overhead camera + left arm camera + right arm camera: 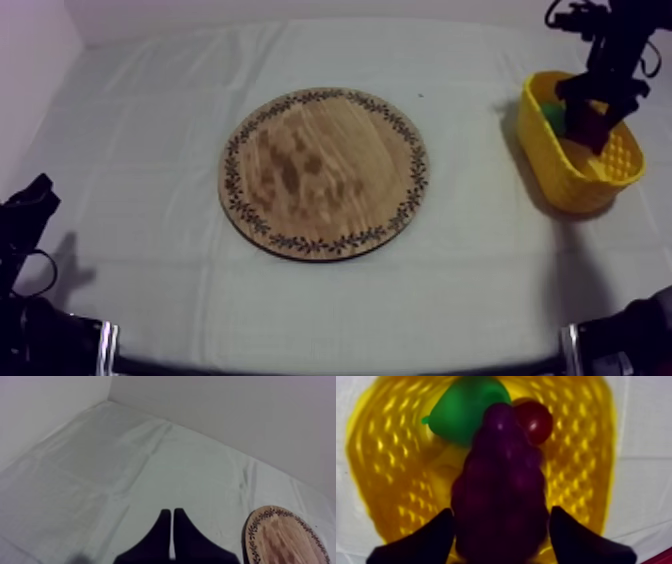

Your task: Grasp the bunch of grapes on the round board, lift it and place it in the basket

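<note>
Here, right end effector [501, 510] opens around bunch of grapes [501, 466] over yellow basket [386, 451].

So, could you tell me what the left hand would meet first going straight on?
Probably just bare cloth: nothing stands ahead of the left hand before the wall; the wooden board sits aside.

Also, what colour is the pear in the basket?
Green; the pear shows best in the right wrist view.

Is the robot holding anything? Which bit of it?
No. The right gripper is opening around the bunch of grapes at its wide end, over the yellow basket. The left gripper holds nothing.
</note>
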Motion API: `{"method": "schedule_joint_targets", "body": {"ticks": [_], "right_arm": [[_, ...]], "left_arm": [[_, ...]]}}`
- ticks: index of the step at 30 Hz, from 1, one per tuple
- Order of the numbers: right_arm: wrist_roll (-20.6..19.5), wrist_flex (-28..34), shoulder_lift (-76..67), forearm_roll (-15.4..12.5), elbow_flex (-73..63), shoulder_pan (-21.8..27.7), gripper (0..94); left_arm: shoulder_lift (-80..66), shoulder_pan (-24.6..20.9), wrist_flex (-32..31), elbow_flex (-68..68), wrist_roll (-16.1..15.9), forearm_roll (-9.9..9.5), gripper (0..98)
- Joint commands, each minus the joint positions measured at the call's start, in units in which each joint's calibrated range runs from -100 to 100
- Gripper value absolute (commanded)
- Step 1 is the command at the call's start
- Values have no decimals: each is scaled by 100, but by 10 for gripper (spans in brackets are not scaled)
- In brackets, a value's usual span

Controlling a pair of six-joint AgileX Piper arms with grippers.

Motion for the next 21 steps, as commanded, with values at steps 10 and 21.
{"method": "schedule_joint_targets", "body": {"ticks": [10, 21], "right_arm": [[110, 232, 261, 19, -158, 65, 782], [67, -1033, -1183, -330, 412, 289, 520]], "left_arm": [[3, -1, 3, 4, 1, 1, 0], [3, -1, 3, 4, 1, 1, 0]]}}
